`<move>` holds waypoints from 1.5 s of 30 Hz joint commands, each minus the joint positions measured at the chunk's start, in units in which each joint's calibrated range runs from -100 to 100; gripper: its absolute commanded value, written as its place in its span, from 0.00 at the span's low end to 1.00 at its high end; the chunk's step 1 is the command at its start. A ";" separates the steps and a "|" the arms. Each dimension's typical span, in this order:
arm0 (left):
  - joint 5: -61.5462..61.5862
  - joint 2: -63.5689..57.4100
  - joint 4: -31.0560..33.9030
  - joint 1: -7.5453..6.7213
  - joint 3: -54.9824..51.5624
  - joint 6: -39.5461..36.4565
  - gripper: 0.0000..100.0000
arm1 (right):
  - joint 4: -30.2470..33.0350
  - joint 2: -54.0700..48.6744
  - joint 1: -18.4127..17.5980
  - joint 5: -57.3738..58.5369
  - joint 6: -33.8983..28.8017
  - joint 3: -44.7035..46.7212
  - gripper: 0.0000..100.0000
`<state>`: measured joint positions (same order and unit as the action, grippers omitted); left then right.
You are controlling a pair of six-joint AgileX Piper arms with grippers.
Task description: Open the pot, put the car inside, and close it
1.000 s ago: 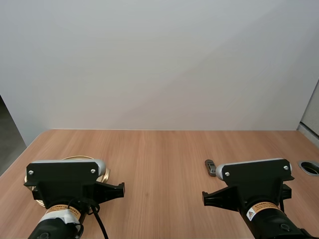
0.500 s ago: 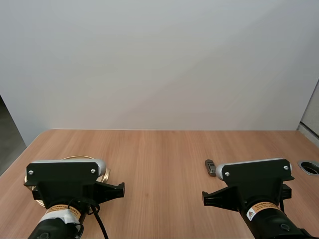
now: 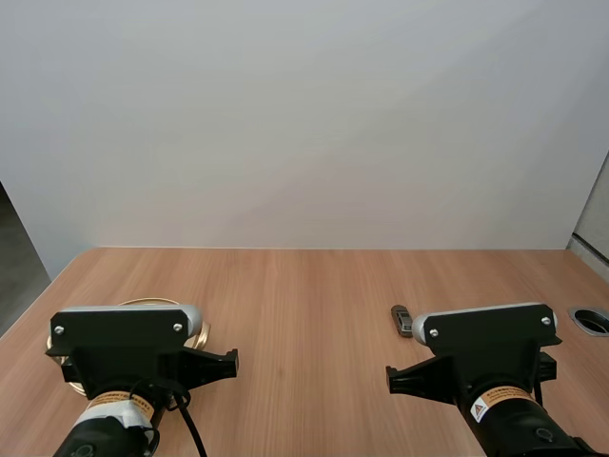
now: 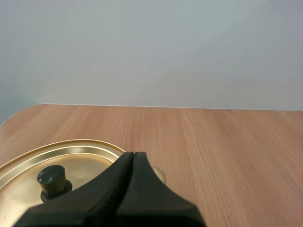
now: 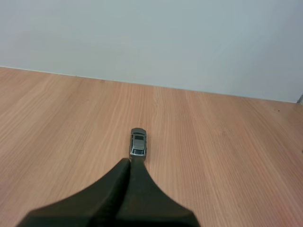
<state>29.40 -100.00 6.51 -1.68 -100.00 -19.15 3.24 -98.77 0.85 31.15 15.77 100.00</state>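
Pot: gold, lid on.

High view. The pot sits on the desk beneath the left arm, and its rim shows past the arm's edges. Car: small, grey, on the desk just ahead of the right arm at that arm's inner side, well apart from the pot. Round hole: set in the desk, outboard of the right arm.

Left wrist view. Left tool: fingers pressed together into one dark wedge, gripping nothing. Lid: seated on the pot, lying below and to one side of the tool's tip. Knob: black, upright at the lid's middle, beside the wedge and apart from it. Side handle: gold, just beside the wedge on its other side.

Right wrist view. Right tool: fingers pressed together into one wedge, gripping nothing. The car stands on its wheels on the desk, straight ahead of the tip, its length in line with the wedge. Its near end meets the tip only to the eye; they do not touch.
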 commanded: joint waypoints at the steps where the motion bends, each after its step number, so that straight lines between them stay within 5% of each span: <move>1: 0.01 0.00 0.05 -0.01 0.00 0.00 0.00 | 0.04 0.00 0.00 -0.10 0.00 0.00 0.00; 5: 0.01 0.00 -0.42 -0.01 0.00 -0.50 0.00 | -1.06 0.00 0.00 -0.72 0.00 0.00 0.00; 9: -4.22 0.00 6.15 -0.01 0.00 2.33 0.00 | 1.06 0.00 0.00 -1.37 0.08 0.00 0.00; 13: -20.01 0.00 17.30 -0.01 6.45 6.10 0.00 | 14.15 0.00 0.00 -1.37 0.08 -6.76 0.00; 17: -7.37 0.00 25.41 -0.01 19.23 5.36 0.00 | 24.12 0.00 0.00 1.67 0.08 -18.01 0.00; 20: 5.29 0.00 24.37 1.03 26.21 3.64 0.00 | 20.91 0.00 0.00 9.00 -0.17 -26.19 0.00; 26: 4.21 0.16 29.64 1.37 32.70 4.64 0.00 | 15.82 0.37 0.23 11.24 1.43 -32.80 0.00; 34: 36.59 20.22 29.37 1.29 50.70 10.34 0.00 | 12.51 8.18 -0.70 20.53 12.63 -32.80 0.00; 45: 70.30 55.98 9.42 3.95 71.17 30.18 0.00 | -0.67 11.98 -0.69 37.04 17.21 -32.40 0.00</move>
<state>66.46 -70.11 23.72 2.15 -36.27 2.61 7.00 -86.83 0.15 65.70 31.12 67.46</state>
